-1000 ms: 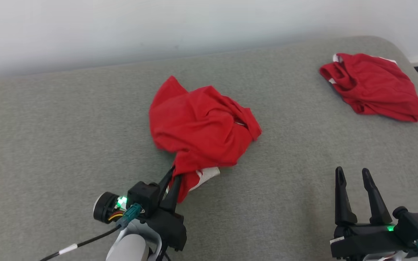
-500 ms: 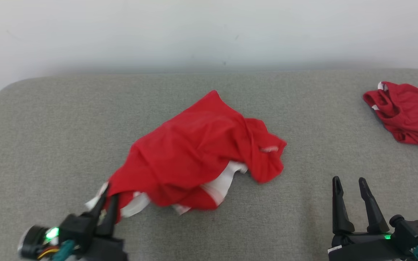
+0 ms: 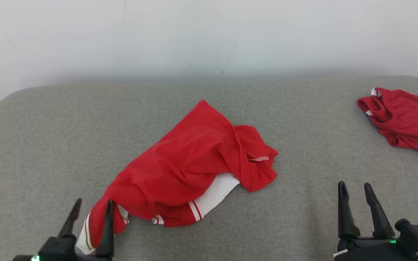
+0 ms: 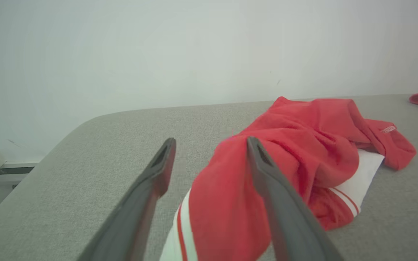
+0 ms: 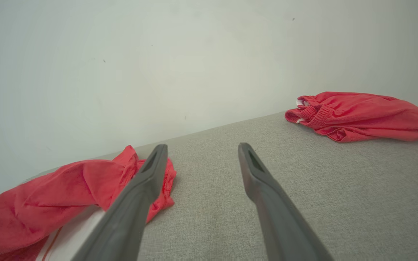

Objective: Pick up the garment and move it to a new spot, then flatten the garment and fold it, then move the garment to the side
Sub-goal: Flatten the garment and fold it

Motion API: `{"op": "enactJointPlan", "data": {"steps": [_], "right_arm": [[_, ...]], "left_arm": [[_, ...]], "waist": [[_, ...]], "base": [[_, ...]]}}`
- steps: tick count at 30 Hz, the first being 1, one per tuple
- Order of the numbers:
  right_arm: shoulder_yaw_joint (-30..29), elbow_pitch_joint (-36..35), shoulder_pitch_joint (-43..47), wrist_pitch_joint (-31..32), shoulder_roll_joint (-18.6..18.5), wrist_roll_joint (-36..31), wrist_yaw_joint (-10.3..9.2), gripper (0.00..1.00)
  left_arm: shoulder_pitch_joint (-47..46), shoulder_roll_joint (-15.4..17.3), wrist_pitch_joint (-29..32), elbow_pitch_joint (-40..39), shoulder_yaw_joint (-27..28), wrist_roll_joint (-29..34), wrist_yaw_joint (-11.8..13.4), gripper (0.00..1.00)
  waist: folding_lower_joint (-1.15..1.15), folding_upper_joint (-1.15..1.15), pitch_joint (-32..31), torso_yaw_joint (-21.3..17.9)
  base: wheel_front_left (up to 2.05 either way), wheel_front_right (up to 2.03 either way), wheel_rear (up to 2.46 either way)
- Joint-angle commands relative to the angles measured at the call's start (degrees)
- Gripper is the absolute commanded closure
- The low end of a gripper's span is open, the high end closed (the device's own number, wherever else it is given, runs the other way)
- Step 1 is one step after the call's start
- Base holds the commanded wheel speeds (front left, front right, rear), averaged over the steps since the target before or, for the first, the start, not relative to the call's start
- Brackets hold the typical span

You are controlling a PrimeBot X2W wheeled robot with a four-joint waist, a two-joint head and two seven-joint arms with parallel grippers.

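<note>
And the left gripper (image 3: 93,201) has let go: its fingers, pinched on the cloth a moment ago, have sprung apart at the lower left. The hem corner lies loose between them, leaning against the inner finger in the left wrist view, with nothing clamped. The garment (image 3: 187,170), red with white striped trim, has sagged down since the drag and lies crumpled on the grey padded surface (image 3: 49,127). It stretches from that near-left corner up to the middle, with a white panel peeking out along its near edge. Moving right there is bare grey fabric, then the right gripper (image 3: 354,185) at the lower right, fingers spread wide, hovering over the surface and touching nothing. Far right, well apart from everything, a second red garment (image 3: 405,119) sits bunched near the edge.
</note>
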Motion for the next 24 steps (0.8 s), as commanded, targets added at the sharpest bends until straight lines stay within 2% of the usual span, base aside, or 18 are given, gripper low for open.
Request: {"op": "enactJointPlan", "data": {"steps": [1, 9, 16, 24], "right_arm": [[-0.03, -0.13, 0.57, 0.04, 0.12, 0.03, -0.17, 0.00], [-0.50, -1.11, 1.47, 0.76, 1.01, -0.68, -0.17, 0.00], [-0.37, -1.48, 1.76, 0.94, 1.20, -0.68, -0.17, 0.00], [-0.72, -1.24, 2.59, 1.16, 0.90, -0.34, -0.17, 0.00]], "left_arm": [[-0.38, -0.01, -0.67, -0.90, 0.46, -0.34, 0.34, 0.00], [0.33, 1.55, -3.16, -8.01, 4.79, -0.29, 3.09, 0.00], [2.52, 1.02, -4.41, -11.06, 8.91, -0.45, 5.55, 0.00], [6.19, -1.03, -4.60, -10.84, 10.83, 0.04, 5.39, 0.00]], "waist": [[0.00, 0.00, -0.46, 0.35], [0.00, 0.00, -1.82, 1.27], [0.00, 0.00, -2.29, 0.95], [0.00, 0.00, -2.53, 0.89]], "base": [[0.00, 0.00, 0.00], [0.00, 0.00, 0.00], [0.00, 0.00, 0.00], [0.00, 0.00, 0.00]]}}
